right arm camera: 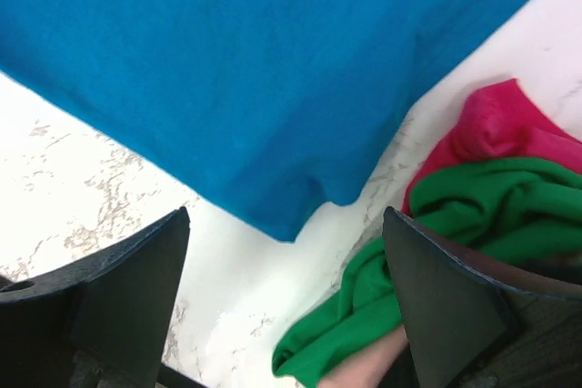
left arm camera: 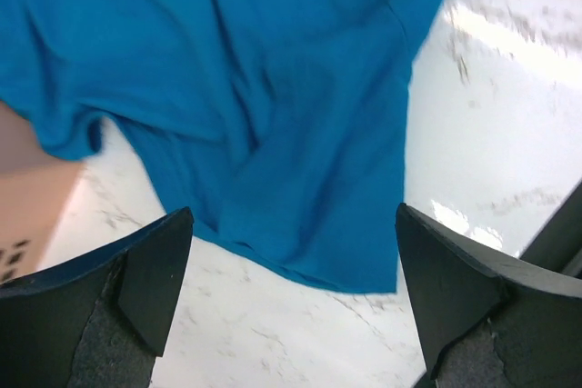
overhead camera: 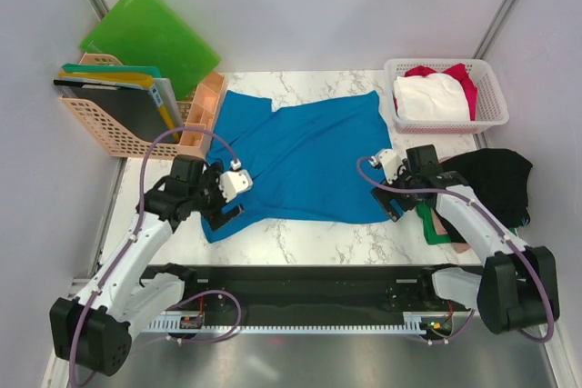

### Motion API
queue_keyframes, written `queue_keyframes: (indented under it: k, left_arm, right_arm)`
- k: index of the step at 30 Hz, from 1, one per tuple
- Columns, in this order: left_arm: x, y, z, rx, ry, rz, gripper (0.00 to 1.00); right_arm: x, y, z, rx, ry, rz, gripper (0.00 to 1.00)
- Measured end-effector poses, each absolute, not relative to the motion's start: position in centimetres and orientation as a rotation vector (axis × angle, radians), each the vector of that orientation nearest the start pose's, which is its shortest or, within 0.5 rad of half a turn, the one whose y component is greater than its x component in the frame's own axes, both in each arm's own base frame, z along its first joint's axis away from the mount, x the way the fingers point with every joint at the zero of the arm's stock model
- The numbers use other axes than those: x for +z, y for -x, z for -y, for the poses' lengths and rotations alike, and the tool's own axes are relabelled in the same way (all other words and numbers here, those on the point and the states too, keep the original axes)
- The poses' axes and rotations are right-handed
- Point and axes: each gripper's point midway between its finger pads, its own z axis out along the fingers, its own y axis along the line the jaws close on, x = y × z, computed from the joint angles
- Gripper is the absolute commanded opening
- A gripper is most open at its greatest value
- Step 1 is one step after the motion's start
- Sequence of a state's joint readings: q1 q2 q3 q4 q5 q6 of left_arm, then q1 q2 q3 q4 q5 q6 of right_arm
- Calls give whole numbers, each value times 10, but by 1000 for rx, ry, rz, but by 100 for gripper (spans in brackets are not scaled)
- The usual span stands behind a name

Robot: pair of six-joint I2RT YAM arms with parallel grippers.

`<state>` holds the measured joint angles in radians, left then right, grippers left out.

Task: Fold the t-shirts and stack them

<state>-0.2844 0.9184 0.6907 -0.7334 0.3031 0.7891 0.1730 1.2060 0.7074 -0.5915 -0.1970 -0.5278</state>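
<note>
Top view: you see the blue t-shirt spread open and lightly creased across the middle of the marble table. Its far-left corner lies against a peach bin.

Only this view gives you:
- the white basket at far right, holding a white t-shirt and a red t-shirt;
- the black t-shirt, heaped to the right of the right arm;
- the green folder, leaning in the far-left corner.

Right wrist view: you get what the forearm hides from above. A bunched green t-shirt lies just beside the blue shirt's near-right corner. It touches a red-pink garment on its far side. Bare marble shows between the green cloth and the blue edge.

Left wrist view: you see the blue shirt's near-left edge on the marble, with soft folds running up through the cloth.

Pose: both arms rise from the near edge with elbows bent and wrists angled down toward the table.
- The left gripper sits over the shirt's near-left corner, fingers spread wide with nothing held.
- The right gripper sits over the near-right corner, fingers likewise wide apart and holding nothing.

You cannot tell from either wrist view whether the fingertips touch the table.
</note>
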Motion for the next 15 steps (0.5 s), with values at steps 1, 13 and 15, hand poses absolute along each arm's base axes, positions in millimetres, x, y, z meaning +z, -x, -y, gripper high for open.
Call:
queue_keyframes:
  k: [1, 13, 15]
  left_arm:
    - [115, -223, 92, -170, -1338, -2032, 99]
    - [109, -242, 93, -131, -1293, -2030, 98]
    - [103, -243, 91, -125, -1297, -2052, 98]
  right_arm:
    - [63, -247, -57, 138, 959, -2430, 93]
    - [85, -234, -42, 38, 1049, -2410, 69]
    - [79, -233, -43, 48, 1057, -2435, 69]
